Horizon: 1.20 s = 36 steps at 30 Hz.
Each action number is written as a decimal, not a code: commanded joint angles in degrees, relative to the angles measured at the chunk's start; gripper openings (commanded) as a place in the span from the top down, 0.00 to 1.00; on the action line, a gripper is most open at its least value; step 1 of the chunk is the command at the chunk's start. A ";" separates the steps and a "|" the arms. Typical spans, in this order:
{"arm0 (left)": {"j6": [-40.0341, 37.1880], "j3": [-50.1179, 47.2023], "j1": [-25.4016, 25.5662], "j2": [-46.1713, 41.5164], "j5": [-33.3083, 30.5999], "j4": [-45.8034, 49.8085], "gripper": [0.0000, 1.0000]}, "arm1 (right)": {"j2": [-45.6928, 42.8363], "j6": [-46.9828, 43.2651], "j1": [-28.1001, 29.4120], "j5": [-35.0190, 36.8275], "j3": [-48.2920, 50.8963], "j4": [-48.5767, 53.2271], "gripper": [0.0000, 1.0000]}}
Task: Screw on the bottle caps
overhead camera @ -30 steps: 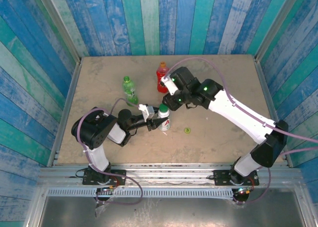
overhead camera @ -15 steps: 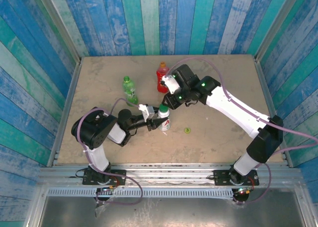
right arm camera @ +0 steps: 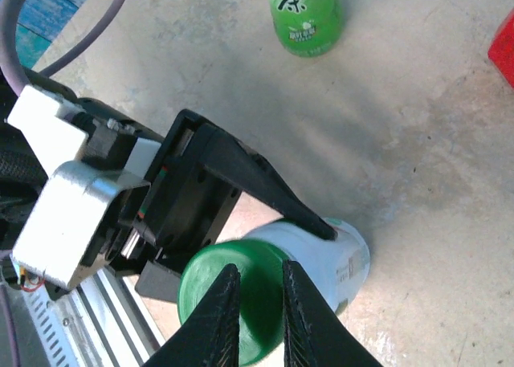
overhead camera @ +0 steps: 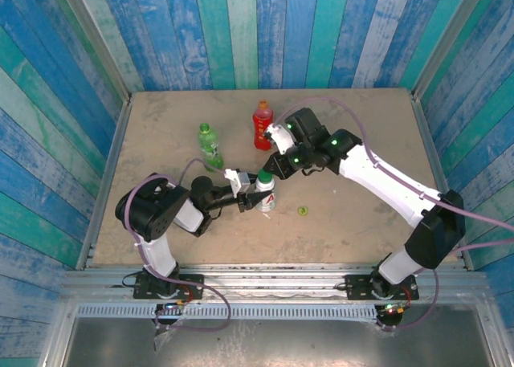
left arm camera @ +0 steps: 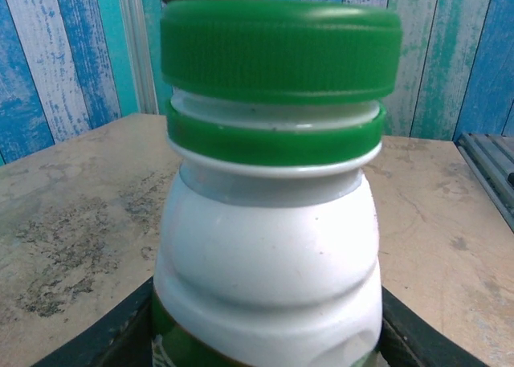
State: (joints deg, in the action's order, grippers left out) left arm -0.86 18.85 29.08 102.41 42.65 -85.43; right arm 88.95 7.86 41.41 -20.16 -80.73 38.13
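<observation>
- The dark green cap (left arm camera: 281, 50) sits on the white bottle (left arm camera: 269, 254), with a strip of white neck showing beneath it.
- The white bottle stands mid-table (overhead camera: 361, 230), its body grasped by the left gripper (overhead camera: 257, 196).
- The right gripper (right arm camera: 259, 269) is clenched, its tips over the cap's top.
- A yellow-green cap (overhead camera: 303, 210) lies loose nearby to the right.
- The green bottle (overhead camera: 210, 144) and the red bottle (overhead camera: 262, 128) stand farther back.
</observation>
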 commanded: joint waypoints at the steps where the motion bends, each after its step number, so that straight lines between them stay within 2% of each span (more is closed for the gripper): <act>1: 0.58 0.74 0.01 0.33 0.14 2.76 0.45 | -1.70 1.99 0.73 -3.36 3.34 5.31 0.82; 8: 0.56 0.77 0.01 0.11 0.42 2.87 0.46 | -5.89 2.35 0.55 -4.02 4.72 4.00 0.82; 13: 0.45 0.75 0.02 -0.08 0.77 2.96 0.45 | -8.25 0.47 0.53 0.45 4.30 2.00 0.73; 16: 0.90 0.67 0.06 -0.31 1.55 2.56 0.45 | -8.09 -1.75 0.07 0.58 3.43 1.67 0.67; 18: 1.48 0.74 0.01 -1.72 3.35 3.04 0.45 | -9.04 -8.16 0.04 -1.28 3.37 2.02 0.53; 20: 1.21 1.35 0.01 -3.55 5.85 5.86 0.45 | -11.12 -15.33 0.06 -1.83 4.92 1.99 0.43; 26: -2.60 3.59 1.30 -10.54 12.73 18.36 0.45 | -17.17 -41.99 -0.05 -12.00 9.16 3.61 0.27; 30: -4.37 4.69 2.50 -13.39 15.67 22.70 0.45 | -19.42 -55.99 0.07 -18.72 11.38 3.18 0.25; 36: -5.61 5.28 3.67 -15.69 17.24 25.08 0.46 | -15.76 -65.08 -0.25 -19.37 8.21 7.73 0.28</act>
State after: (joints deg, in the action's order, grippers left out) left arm -4.45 23.03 32.03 89.91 57.41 -63.72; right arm 71.02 -48.38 41.47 -36.75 -70.61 42.09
